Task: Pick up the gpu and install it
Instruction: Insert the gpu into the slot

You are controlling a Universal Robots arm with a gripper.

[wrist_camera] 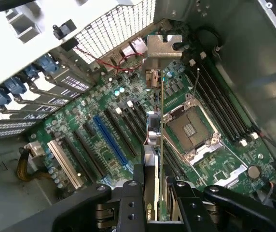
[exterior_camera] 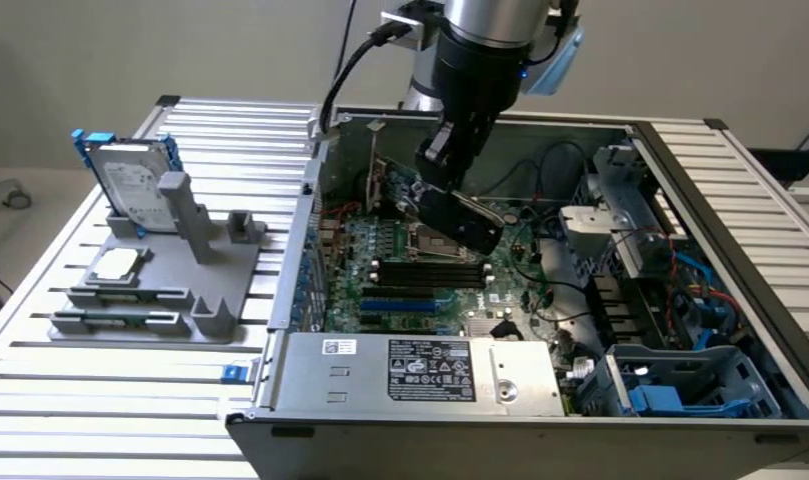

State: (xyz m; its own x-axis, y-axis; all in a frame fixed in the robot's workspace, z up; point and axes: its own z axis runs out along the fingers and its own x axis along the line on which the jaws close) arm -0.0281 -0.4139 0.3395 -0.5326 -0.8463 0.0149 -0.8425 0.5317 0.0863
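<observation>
currently the gripper (exterior_camera: pixel 442 168) is clamped on the gpu (exterior_camera: pixel 460 220), with its fingers pressed against both faces of the card. the gpu hangs tilted inside the open computer case (exterior_camera: pixel 724 190), above the motherboard (exterior_camera: pixel 418 260). in the wrist view the card is edge-on, its silver bracket (wrist_camera: pixel 164 47) at the far end. a hard drive (exterior_camera: pixel 127 180) stands on a grey fixture (exterior_camera: pixel 217 270) outside the case, at the exterior view's left.

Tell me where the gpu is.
In the exterior view's middle, the gpu is held by the gripper inside the case, above the motherboard near the CPU socket.
</observation>
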